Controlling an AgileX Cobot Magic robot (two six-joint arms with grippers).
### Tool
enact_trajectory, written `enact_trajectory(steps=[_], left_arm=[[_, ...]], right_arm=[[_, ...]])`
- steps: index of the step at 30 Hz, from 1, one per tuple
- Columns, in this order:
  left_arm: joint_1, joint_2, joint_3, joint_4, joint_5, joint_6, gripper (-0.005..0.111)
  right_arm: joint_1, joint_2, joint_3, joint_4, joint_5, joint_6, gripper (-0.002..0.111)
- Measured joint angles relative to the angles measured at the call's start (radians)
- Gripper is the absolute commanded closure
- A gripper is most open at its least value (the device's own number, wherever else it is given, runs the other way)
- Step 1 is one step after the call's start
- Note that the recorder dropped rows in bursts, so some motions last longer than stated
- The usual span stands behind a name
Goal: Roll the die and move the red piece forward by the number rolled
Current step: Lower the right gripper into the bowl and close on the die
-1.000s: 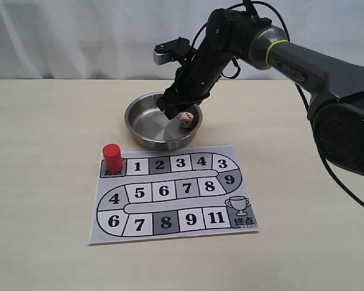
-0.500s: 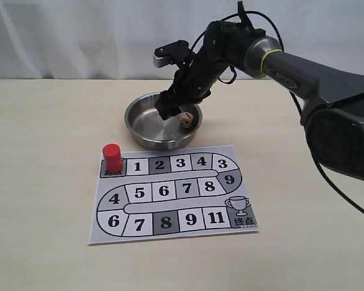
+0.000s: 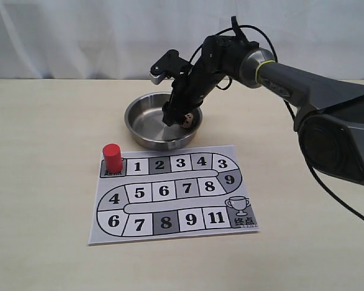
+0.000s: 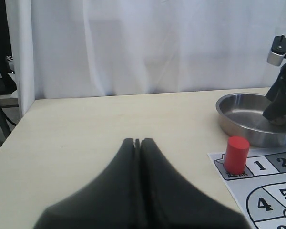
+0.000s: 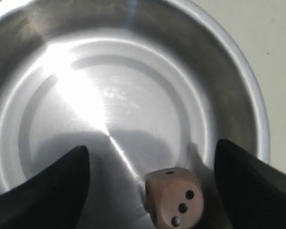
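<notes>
The paper game board [image 3: 164, 191] ran 1, 2, 3, 4, 3, 9, 8, 7, 6, 5, 4, 6, 7, 8, 9, 11, ending at "终点" under a trophy sign [image 3: 237, 204]. The die [image 5: 174, 196] showed three pips on one face.

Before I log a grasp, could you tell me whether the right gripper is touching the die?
Apart. The right wrist view shows bare bowl floor between the die and each finger of the open right gripper.
</notes>
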Motion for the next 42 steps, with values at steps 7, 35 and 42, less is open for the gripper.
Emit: enact_trajectory(steps=[7, 35, 42], left_arm=[[0.000, 0.000, 0.000, 0.000, 0.000, 0.000, 0.107], [0.000, 0.000, 0.000, 0.000, 0.000, 0.000, 0.107], [0.000, 0.000, 0.000, 0.000, 0.000, 0.000, 0.107]], right_arm=[[0.000, 0.002, 0.000, -0.007, -0.007, -0.074, 0.039], [0.000, 0.031, 0.000, -0.087, 0.029, -0.083, 0.097], [0.000, 0.031, 0.000, -0.087, 0.029, -0.083, 0.104]])
